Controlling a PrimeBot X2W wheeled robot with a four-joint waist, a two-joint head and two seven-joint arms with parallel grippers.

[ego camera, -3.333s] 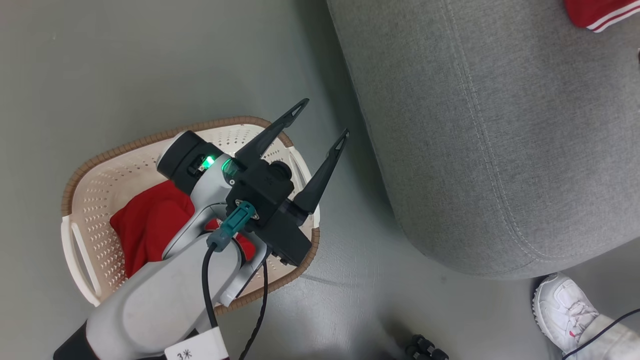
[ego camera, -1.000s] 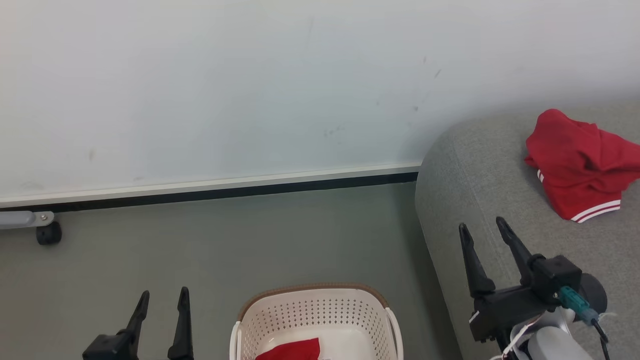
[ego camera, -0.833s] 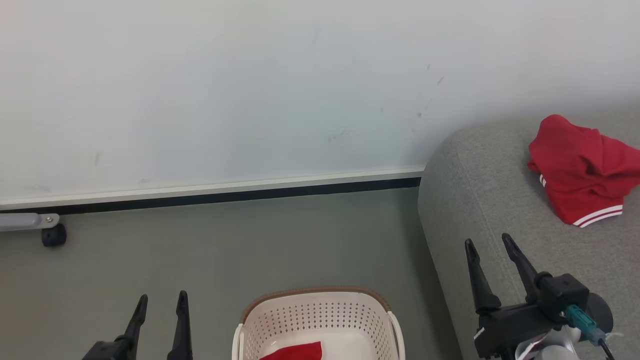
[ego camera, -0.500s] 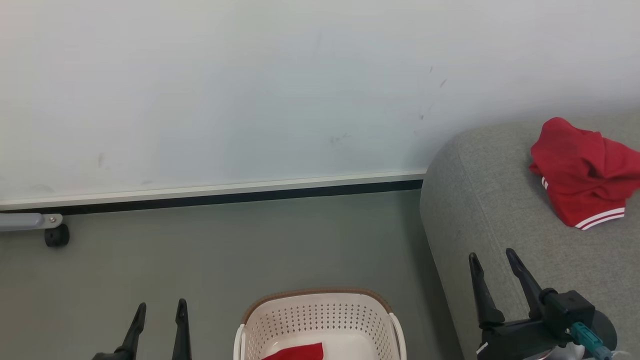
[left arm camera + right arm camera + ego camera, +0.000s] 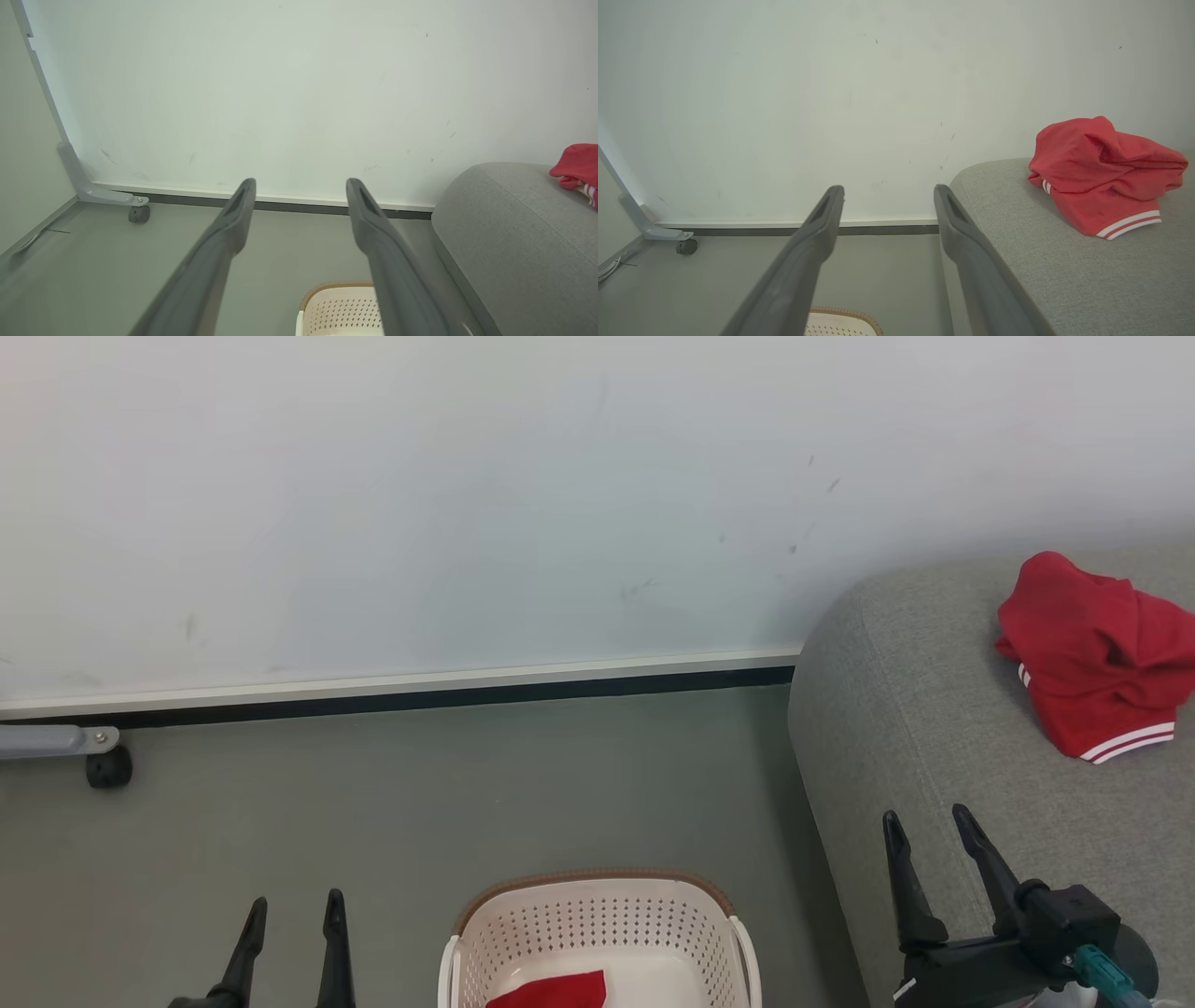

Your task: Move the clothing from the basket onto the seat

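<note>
One piece of red clothing (image 5: 1097, 653) with white striped trim lies crumpled on the grey seat (image 5: 915, 709) at the right; the right wrist view has it too (image 5: 1104, 175). Another red piece (image 5: 551, 991) lies in the cream basket (image 5: 597, 915) at the bottom centre of the head view. My left gripper (image 5: 292, 905) stands open at the lower left over bare floor, holding nothing. My right gripper (image 5: 927, 823) stands open over the seat's front edge, also holding nothing, well short of the garment.
A pale wall with a dark skirting strip runs across the back. A grey metal leg with a black caster (image 5: 107, 767) stands at the left by the wall. Grey floor (image 5: 467, 784) stretches between the wall, the basket and the seat.
Since the oldest frame the head camera has swung up from looking down into the basket. Over the last second both grippers have sunk slightly lower in the head view, still open.
</note>
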